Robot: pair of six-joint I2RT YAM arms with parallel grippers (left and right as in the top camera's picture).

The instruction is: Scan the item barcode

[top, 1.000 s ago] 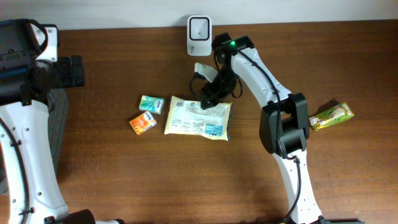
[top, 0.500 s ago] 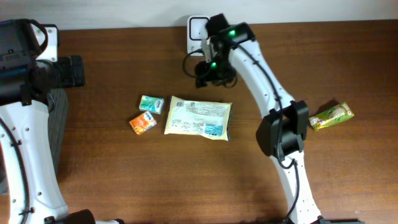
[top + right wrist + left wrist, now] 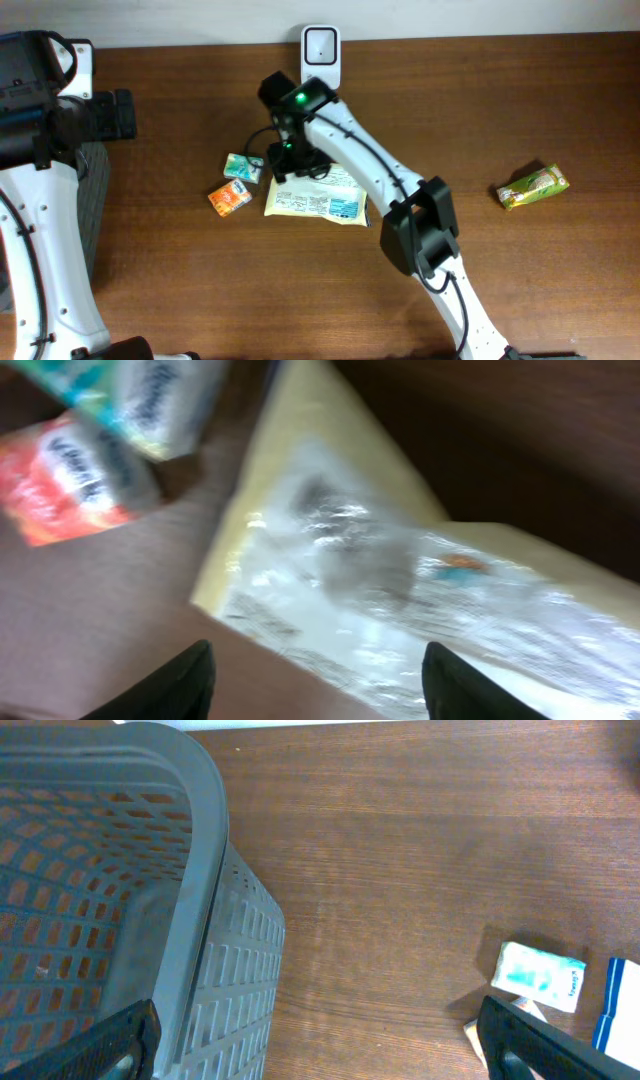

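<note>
A cream snack packet (image 3: 325, 192) with a printed label lies flat in the middle of the table. No barcode can be made out on it. The white scanner (image 3: 320, 52) stands at the back edge. My right gripper (image 3: 287, 160) hangs over the packet's left end, open and holding nothing. In the right wrist view the blurred packet (image 3: 400, 560) fills the space below the gripper (image 3: 320, 695), and both dark fingertips (image 3: 185, 685) are well apart. My left gripper (image 3: 320, 1055) stays wide open at the far left, beside the basket, empty.
A teal packet (image 3: 243, 167) and an orange packet (image 3: 229, 198) lie just left of the cream one. A green and yellow packet (image 3: 533, 186) sits at the right. A grey perforated basket (image 3: 150, 900) stands at the left edge.
My right arm has swung from the packet's back right edge, up past the scanner, then left and forward to the packet's left end. The packet and the left arm have not moved.
</note>
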